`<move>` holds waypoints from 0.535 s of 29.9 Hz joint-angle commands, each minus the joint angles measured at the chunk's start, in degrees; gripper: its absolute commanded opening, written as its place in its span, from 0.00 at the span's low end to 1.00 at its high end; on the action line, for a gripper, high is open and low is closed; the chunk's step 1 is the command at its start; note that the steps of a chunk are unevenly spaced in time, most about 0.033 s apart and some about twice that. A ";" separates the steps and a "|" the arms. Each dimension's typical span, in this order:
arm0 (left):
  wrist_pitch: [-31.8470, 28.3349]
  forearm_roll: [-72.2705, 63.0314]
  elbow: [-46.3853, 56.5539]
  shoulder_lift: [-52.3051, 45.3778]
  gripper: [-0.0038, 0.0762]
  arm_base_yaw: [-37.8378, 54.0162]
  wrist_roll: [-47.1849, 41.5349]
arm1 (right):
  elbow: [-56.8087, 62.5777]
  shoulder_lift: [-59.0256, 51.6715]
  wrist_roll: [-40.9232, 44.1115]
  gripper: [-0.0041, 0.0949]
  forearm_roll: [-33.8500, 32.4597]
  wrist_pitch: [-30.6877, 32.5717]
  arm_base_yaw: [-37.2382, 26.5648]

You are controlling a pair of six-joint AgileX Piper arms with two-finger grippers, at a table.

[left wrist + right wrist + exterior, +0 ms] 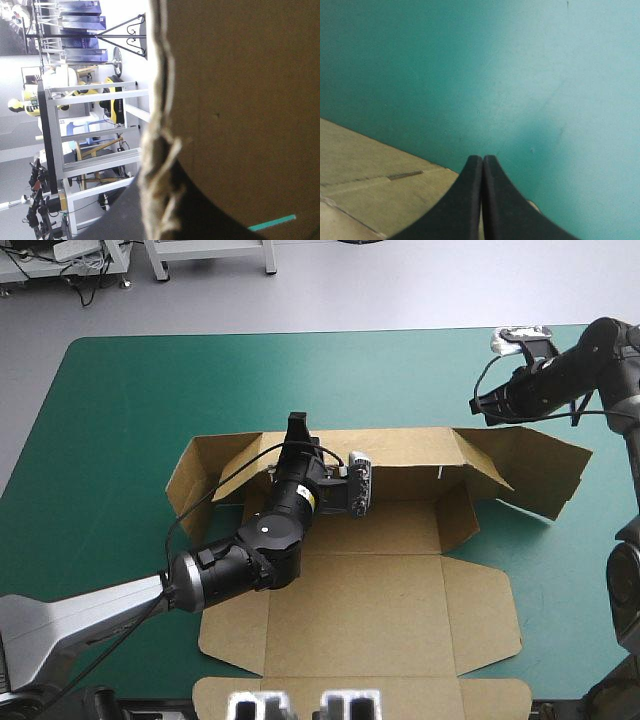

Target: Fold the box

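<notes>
Brown box (370, 600), probably light, stiff: left gripper (297, 426) clamps its 12 o'clock wall; right gripper (478, 406), 2 o'clock, closed empty.

We see the box (380, 610) on the table (130, 400), nearer the front edge than the far one, its lid flat toward us and its far wall raised. The left gripper (297, 425) is at that far wall, left of the middle, with the wall in its grip. The right gripper (480, 405) hangs over the table behind the box's right end, apart from it.
</notes>
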 commanded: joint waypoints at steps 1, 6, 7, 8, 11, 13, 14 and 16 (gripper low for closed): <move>-0.93 1.86 -1.32 -2.04 0.03 -0.55 -0.87 | 2.66 -4.56 -1.34 0.02 -0.18 0.93 0.09; -0.93 1.86 -1.32 -2.04 0.03 -0.55 -0.87 | 8.50 -8.01 -3.70 0.02 -0.41 0.93 0.09; -0.93 1.86 -1.32 -2.04 0.03 -0.55 -0.87 | 9.07 -8.80 -3.70 0.02 -0.41 0.93 0.09; -0.80 1.86 -1.32 -2.04 0.03 -0.55 -0.87 | 9.43 -9.61 -3.70 0.02 -0.51 0.93 0.09; -0.17 1.86 -1.32 -2.04 0.03 -0.55 -1.33 | 10.94 -12.16 -3.70 0.02 -0.35 0.93 0.09; 0.13 1.86 -1.32 -2.04 0.03 -0.55 -2.02 | 13.27 -14.19 -3.92 0.02 -0.26 0.93 0.09; 0.82 1.86 -1.32 -2.04 0.03 -0.55 -2.31 | 14.90 -14.98 -4.65 0.02 -0.26 0.93 0.09; 0.83 1.86 -1.32 -2.04 0.03 -0.55 -2.31 | 18.72 -16.83 -6.63 0.02 0.05 0.93 0.09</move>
